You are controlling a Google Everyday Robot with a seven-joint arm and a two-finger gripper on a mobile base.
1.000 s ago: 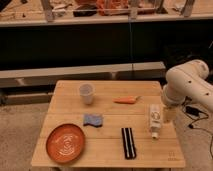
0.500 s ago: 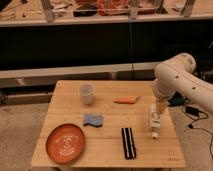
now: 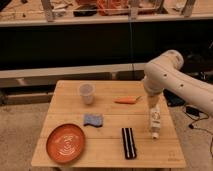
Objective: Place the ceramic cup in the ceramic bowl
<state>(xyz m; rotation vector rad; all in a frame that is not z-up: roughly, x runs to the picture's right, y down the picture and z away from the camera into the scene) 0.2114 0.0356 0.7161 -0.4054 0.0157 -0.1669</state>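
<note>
The white ceramic cup (image 3: 86, 93) stands upright on the far left part of the wooden table (image 3: 107, 150). The orange-red ceramic bowl (image 3: 66, 143) lies at the table's near left corner, with nothing in it. My gripper (image 3: 151, 103) hangs at the end of the white arm (image 3: 167, 70) over the right side of the table. It is open and holds nothing. It sits well to the right of the cup, just above a white bottle (image 3: 155, 121) and beside an orange carrot-like piece (image 3: 127, 100).
A blue sponge (image 3: 93, 120) lies between cup and bowl. A black striped bar (image 3: 128, 142) lies near the front edge. The white bottle lies flat on the right side. Behind the table runs a low dark shelf unit (image 3: 100, 45).
The arm has swung left from beyond the table's right edge, and the gripper now hangs over the table near the bottle. The cup, bowl and other items have not moved.
</note>
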